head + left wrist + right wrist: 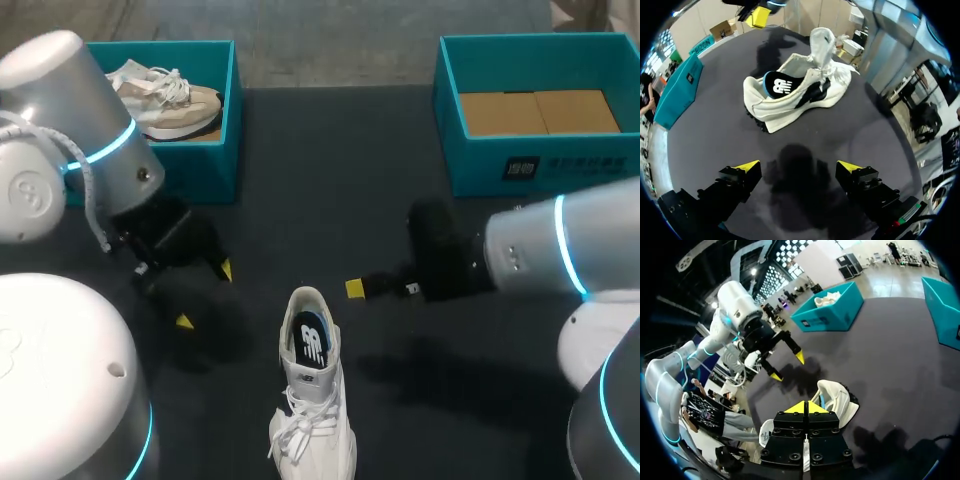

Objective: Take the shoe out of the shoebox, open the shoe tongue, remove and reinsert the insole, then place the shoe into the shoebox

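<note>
Both arm [70, 150] housings sit closest to us, left arm at left, right arm [560, 255] at right. Dark table [330, 170] carries a left shoebox [195, 170] holding a beige shoe [165, 100], and a right shoebox [520, 165]. White shoe [312, 400] stands on the table outside both, long axis near-far, heel away, toe toward us. Left gripper [205, 296] spread; right gripper [355, 289] tips pressed together beside the heel.

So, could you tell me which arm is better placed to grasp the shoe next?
Probably the left: the left gripper is open and faces the white shoe side-on, while the right gripper is shut near its heel.
</note>
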Action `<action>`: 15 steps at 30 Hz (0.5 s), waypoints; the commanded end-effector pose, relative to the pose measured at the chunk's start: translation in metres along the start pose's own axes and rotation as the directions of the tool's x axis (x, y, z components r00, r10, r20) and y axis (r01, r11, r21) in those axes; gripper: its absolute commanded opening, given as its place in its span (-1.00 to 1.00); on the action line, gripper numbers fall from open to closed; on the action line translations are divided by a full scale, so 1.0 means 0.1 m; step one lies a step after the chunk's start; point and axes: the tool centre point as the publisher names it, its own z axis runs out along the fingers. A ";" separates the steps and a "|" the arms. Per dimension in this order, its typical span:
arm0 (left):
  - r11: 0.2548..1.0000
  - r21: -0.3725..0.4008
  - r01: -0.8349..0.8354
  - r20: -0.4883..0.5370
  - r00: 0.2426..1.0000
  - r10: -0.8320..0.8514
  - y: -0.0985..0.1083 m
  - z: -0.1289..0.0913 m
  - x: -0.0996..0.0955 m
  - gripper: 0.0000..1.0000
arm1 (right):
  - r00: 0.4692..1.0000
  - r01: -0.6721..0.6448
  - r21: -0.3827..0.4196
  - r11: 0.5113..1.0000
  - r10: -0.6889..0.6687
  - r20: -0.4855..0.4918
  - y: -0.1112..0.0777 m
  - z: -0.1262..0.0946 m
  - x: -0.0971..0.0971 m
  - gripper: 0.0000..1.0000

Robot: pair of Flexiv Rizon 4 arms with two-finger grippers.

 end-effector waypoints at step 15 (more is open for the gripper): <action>0.991 -0.092 -0.100 0.041 0.994 0.104 0.20 -0.50 0.04 1.00 | 0.964 -0.053 0.285 0.957 -0.025 0.263 0.08 0.11 0.16 -1.00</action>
